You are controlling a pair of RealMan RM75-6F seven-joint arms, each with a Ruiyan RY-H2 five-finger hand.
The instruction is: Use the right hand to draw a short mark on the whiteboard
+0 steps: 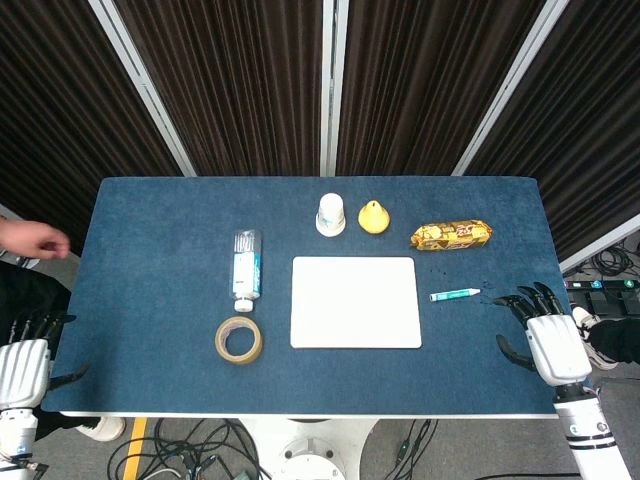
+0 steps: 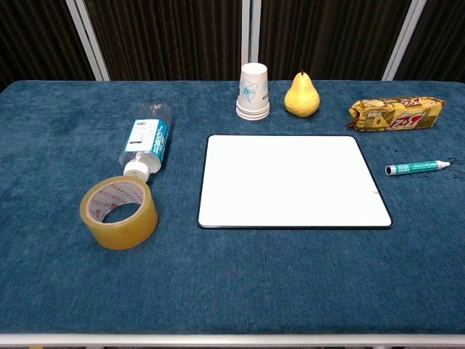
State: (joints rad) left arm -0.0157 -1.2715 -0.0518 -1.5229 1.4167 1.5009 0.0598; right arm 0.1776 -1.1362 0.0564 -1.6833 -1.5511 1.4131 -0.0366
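A blank whiteboard [image 1: 355, 301] [image 2: 292, 180] lies flat at the table's middle. Just right of it lies a green-and-white marker [image 1: 454, 294] [image 2: 417, 167], pointing left to right. My right hand [image 1: 546, 334] hovers over the table's right front corner, fingers spread and holding nothing, a short way right of the marker. My left hand [image 1: 24, 362] hangs off the table's left front corner, fingers apart and empty. Neither hand shows in the chest view.
A tape roll [image 1: 239, 339] [image 2: 119, 211] and a lying bottle [image 1: 246, 264] [image 2: 147, 143] sit left of the board. Behind it stand stacked paper cups [image 1: 331, 214] [image 2: 253, 91], a yellow pear [image 1: 373, 216] [image 2: 301, 95] and a snack packet [image 1: 451, 235] [image 2: 397, 113]. A person's hand [image 1: 32, 240] shows at far left.
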